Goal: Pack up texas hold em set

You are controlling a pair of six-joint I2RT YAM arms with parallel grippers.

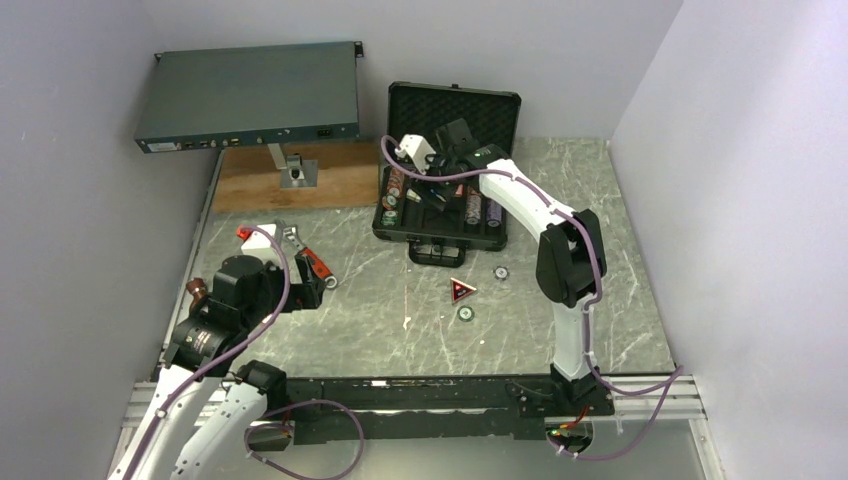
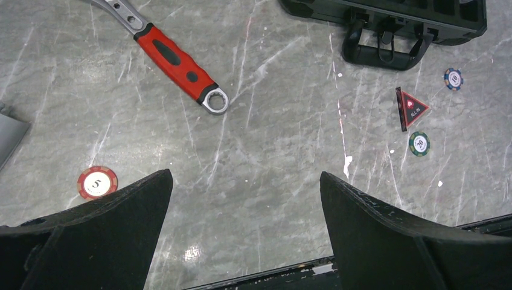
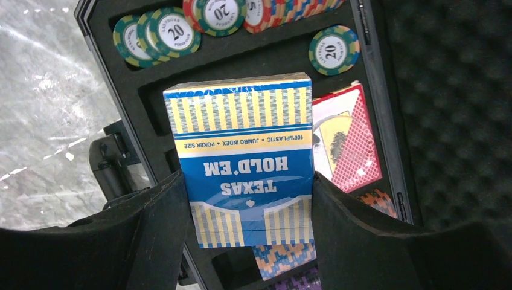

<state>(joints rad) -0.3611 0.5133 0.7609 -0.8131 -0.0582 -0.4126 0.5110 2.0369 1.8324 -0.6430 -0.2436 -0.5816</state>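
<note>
- The left gripper (image 2: 244, 181) hangs over the near-left of the table (image 2: 272, 199), a grey marbled slab with pale veins. Its black jaws are spread wide with nothing between them.
- A round red chip (image 2: 97, 182) marked 5 lies flat just beside the left finger.
- Further out lies a wrench (image 2: 178, 63) with a red-and-black grip and bare metal ends.
- Mid-table, a red triangular token (image 2: 412, 109) sits between a green-rimmed chip (image 2: 419, 144) on the near side and a blue-rimmed chip (image 2: 453, 78) on the far side. All three are apart.
- The black hard case (image 1: 455, 105) stands open beyond them, with its handle (image 2: 386, 51) towards the arms and its lid upright and lined with dimpled foam.
- The tray's foam grooves hold rows of striped chips (image 3: 175, 33), several marked 20. A red-backed deck (image 3: 347, 142) lies in one rectangular pocket.
- The right gripper (image 3: 244, 199) is clamped on the blue-yellow card box (image 3: 241, 139), which is glossy and striped. It holds the box over the tray beside that deck. I cannot tell whether the box touches the foam.
- At the far left, a flat grey electronics box (image 1: 250, 95) rests above a wooden board (image 1: 340, 180).
</note>
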